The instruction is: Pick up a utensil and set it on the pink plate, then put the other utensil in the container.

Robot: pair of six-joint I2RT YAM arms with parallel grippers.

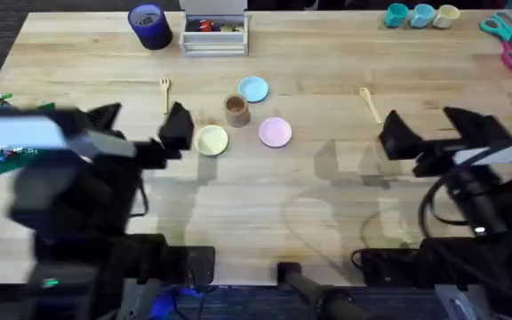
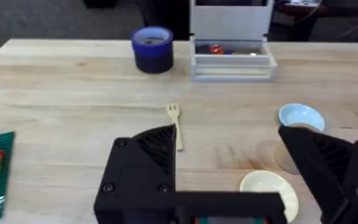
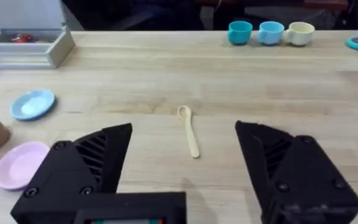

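Left hand and right hand agape

No legible writing.
Nothing on the bench carries a label, brand, number or sign that can be read.

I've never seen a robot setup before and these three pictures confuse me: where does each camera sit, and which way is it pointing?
Overhead: above the arms' bases, looking down and forward over the table; both dark arms show.
Left wrist: on the left arm, facing the fork; its open left pincer frames the bottom.
Right wrist: on the right arm, facing the spoon; its open right pincer shows.
Shared: both wrist views catch the light blue plate.
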